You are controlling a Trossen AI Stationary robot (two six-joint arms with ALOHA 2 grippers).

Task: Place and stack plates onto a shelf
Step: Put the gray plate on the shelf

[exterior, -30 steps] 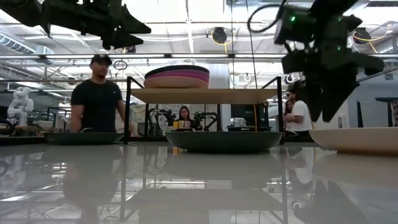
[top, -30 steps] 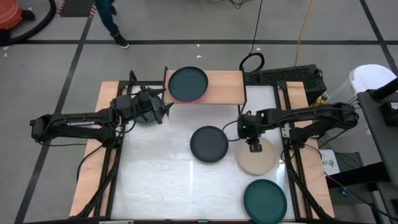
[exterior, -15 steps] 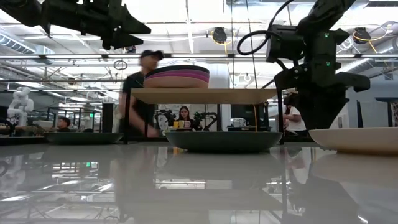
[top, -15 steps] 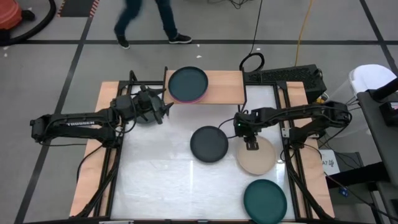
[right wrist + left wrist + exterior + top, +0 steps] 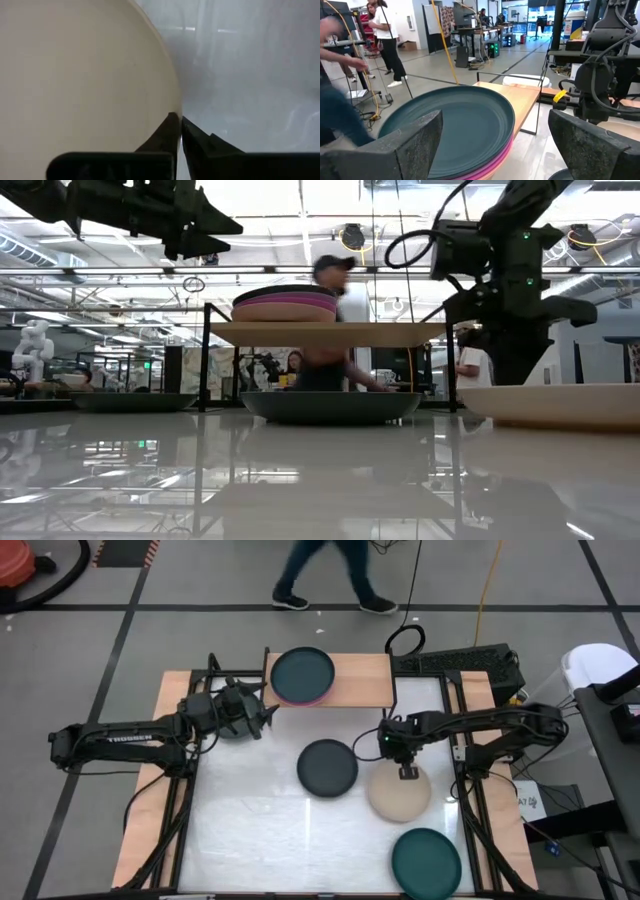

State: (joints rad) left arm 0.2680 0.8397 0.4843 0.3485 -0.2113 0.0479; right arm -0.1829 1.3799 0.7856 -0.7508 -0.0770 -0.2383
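A beige plate (image 5: 398, 798) lies on the white table at the right, and my right gripper (image 5: 408, 772) is shut on its far rim. Left of it sits a dark grey plate (image 5: 328, 767); a dark teal plate (image 5: 426, 860) rests near the front right. The light-wood shelf (image 5: 360, 680) stands at the far edge on black legs, carrying a stack of plates (image 5: 285, 302) with a teal one (image 5: 302, 673) on top. My left gripper (image 5: 495, 117) hovers open and level at the shelf's left end, facing the stack and touching nothing. My right gripper pinches the beige plate's far rim (image 5: 176, 107) between its two fingers, one finger (image 5: 167, 131) inside the plate and the other outside it. The fingers come from above, pointing steeply down. The plate rests on the table.
Another dark plate (image 5: 135, 401) lies on the table below my left gripper. A person walks across the floor beyond the table's far edge (image 5: 335, 575). A wooden frame (image 5: 150, 790) with black rails borders the white surface. Bare table stretches at the near left.
My right gripper has sunk a little onto the beige plate's far rim and shut on it, then moved toward the table's left. The beige plate has slid left along the table with it, and the dark grey plate has shifted left too.
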